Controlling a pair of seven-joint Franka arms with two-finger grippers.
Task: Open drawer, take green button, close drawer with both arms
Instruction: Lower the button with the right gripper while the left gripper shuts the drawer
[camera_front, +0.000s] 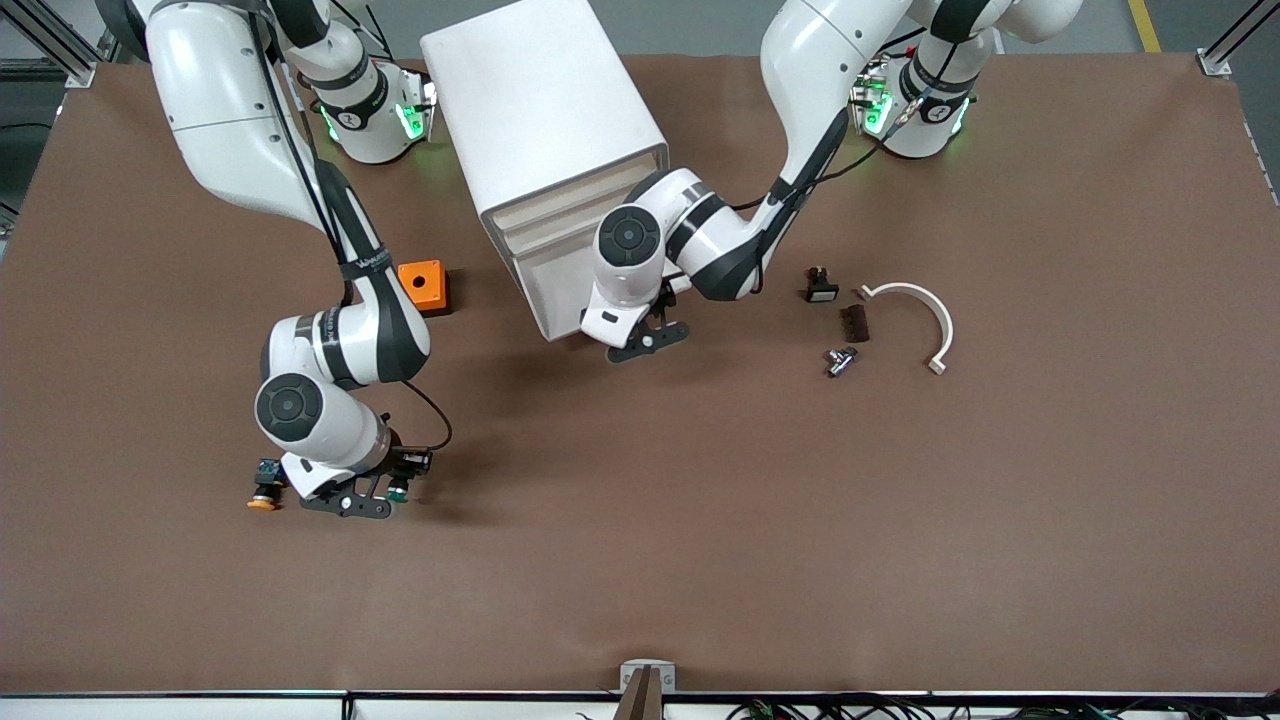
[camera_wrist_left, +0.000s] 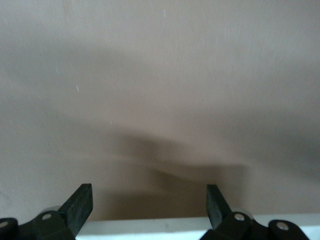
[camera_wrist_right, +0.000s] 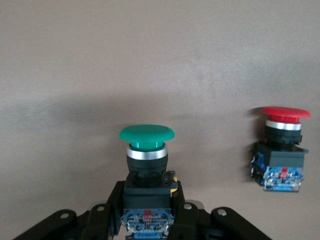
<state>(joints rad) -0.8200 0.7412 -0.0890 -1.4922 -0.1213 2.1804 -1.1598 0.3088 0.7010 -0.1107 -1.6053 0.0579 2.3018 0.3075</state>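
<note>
The green button (camera_wrist_right: 146, 150) sits pinched between the fingers of the right tool (camera_wrist_right: 148, 212), which are pressed against the sides of its black body just under the silver collar, the round cap pointing away from the wrist. In the front view this pair shows in the lower left of the frame, the right tool (camera_front: 372, 497) low over the brown surface (camera_front: 700, 520) with the green cap (camera_front: 398, 493) peeking out beside it. An orange-capped button (camera_front: 263, 497) lies just beside the tool at the frame's left, on the surface. In the right wrist view a red-capped button (camera_wrist_right: 282, 147) stands at the right of the frame, apart from the green one.

The left tool (camera_front: 650, 335) hangs near the frame's centre, just in front of the white drawer cabinet (camera_front: 545, 140), its fingers (camera_wrist_left: 80, 207) spread wide and holding nothing; only bare surface and the cabinet's white edge show between them. An orange box (camera_front: 422, 284) rests in the frame's upper left. A curved white piece (camera_front: 941, 311) and small dark parts (camera_front: 838, 320) lie right of centre.
</note>
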